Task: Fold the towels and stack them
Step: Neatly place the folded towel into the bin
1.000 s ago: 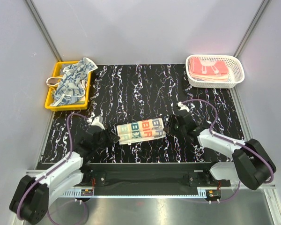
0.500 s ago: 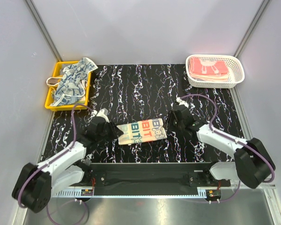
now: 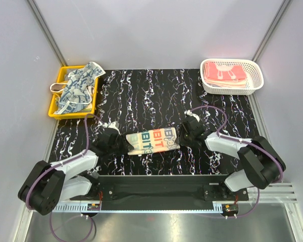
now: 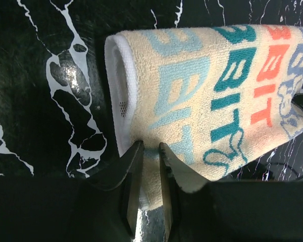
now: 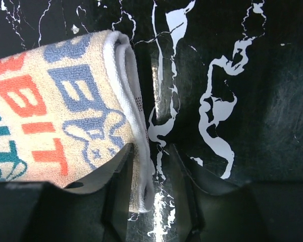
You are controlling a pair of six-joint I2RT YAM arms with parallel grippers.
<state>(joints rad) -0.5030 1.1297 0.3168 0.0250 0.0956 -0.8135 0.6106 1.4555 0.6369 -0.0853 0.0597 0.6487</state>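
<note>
Progress: I count pink towels [image 3: 223,74] folded in basket [image 3: 256,76]; crumpled blue-white towels [image 3: 78,85] wait in tray [image 3: 53,107].
Letter towel [image 3: 152,140]: folded, mid-table.
Left gripper [image 4: 149,151]: pinching its near corner.
Right gripper [image 5: 152,151]: jaws apart, straddling opposite hem.
Left to do: stacking it, I judge.

Both our arms reach low and inward; our left gripper [image 4: 150,148] pinches the towel [image 4: 202,91], our right gripper [image 5: 150,154] sits with jaws apart.

a robot lab test cell, enclosed by plain grey panels [image 3: 156,30] and aluminium posts [image 3: 43,30], black marbled table [image 3: 141,96] mid-frame
</note>
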